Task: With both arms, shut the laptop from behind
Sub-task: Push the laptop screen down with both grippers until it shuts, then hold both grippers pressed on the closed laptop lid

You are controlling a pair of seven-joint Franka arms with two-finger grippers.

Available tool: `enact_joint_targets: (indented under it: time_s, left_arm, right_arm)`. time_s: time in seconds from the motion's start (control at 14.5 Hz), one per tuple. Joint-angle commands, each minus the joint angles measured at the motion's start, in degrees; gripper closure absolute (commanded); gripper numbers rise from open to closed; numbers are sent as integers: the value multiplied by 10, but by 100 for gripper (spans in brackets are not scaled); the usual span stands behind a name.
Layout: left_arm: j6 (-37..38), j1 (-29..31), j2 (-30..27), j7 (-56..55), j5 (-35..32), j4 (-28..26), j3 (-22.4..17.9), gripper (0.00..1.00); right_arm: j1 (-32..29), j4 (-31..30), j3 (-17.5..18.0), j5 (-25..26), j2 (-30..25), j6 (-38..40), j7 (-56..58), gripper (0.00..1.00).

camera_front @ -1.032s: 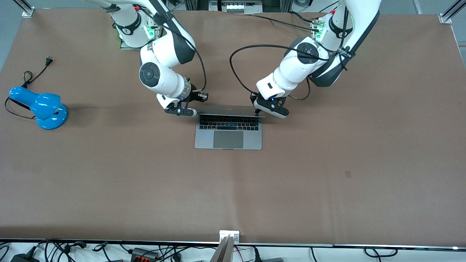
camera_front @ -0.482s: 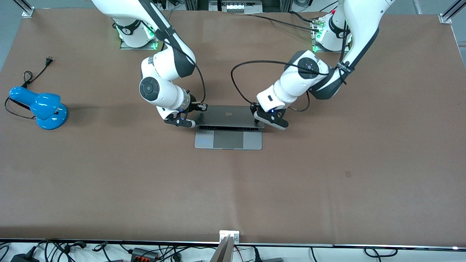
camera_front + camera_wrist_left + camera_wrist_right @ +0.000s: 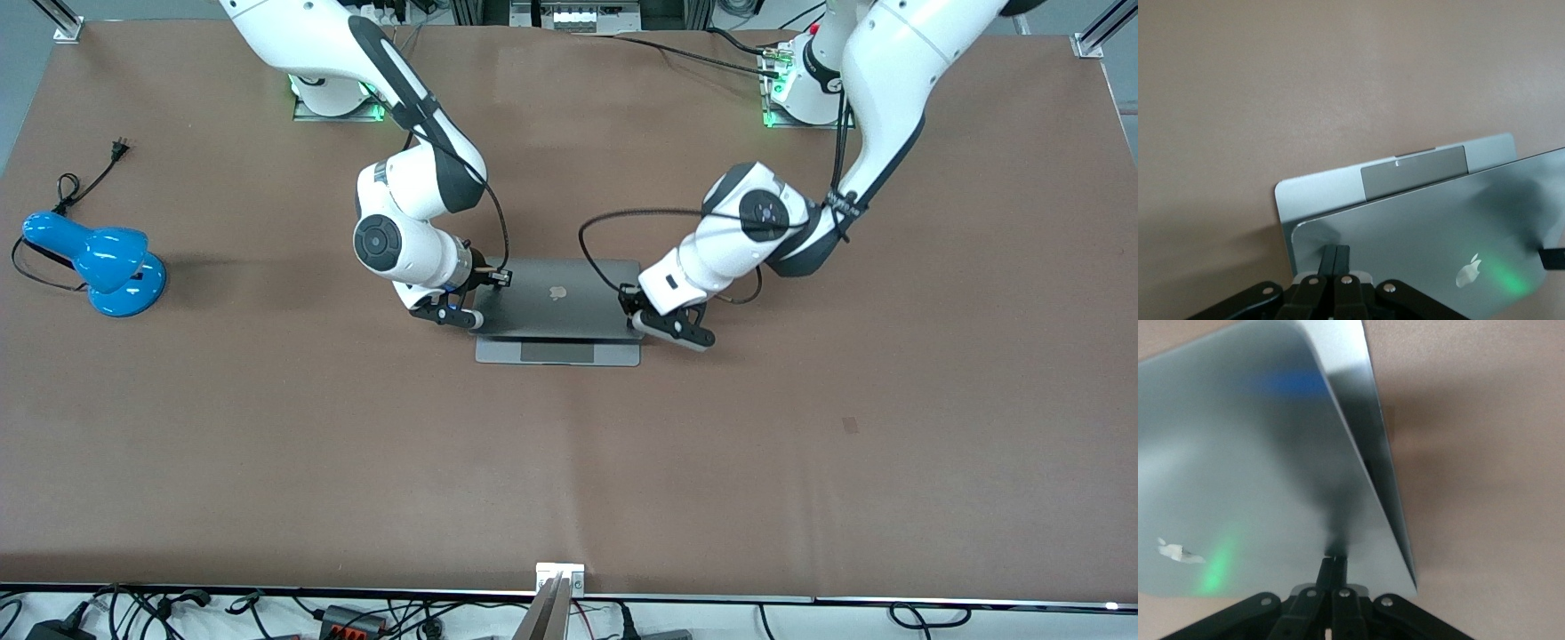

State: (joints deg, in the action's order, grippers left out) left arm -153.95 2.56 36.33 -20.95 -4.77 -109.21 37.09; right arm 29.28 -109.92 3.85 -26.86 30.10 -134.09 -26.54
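Observation:
The silver-grey laptop (image 3: 556, 307) lies mid-table with its lid tilted low over the base, the pale apple logo facing up. A strip of base and trackpad (image 3: 557, 353) still shows at the edge nearer the front camera. My right gripper (image 3: 468, 319) is shut, its tips pressed on the lid corner toward the right arm's end; the right wrist view shows them (image 3: 1333, 561) on the lid (image 3: 1238, 453). My left gripper (image 3: 640, 326) is shut on the other corner; the left wrist view shows them (image 3: 1336, 252) on the lid (image 3: 1425, 233), with the trackpad (image 3: 1413, 170) showing past it.
A blue desk lamp (image 3: 98, 258) with its black cord and plug lies toward the right arm's end of the table. A metal bracket (image 3: 560, 573) and several cables sit along the table edge nearest the front camera.
The lid has swung from upright down to a low tilt over the keyboard. Both grippers have moved down and toward the front camera with it.

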Motion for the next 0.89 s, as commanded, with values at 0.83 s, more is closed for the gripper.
enact_joint_targets:
  time_s: [0.83]
  left_arm:
    - [-2,-108,94,-1,-17,122,-106,99]
  right_arm:
    - [-3,90,2,4,132,-25,11,100]
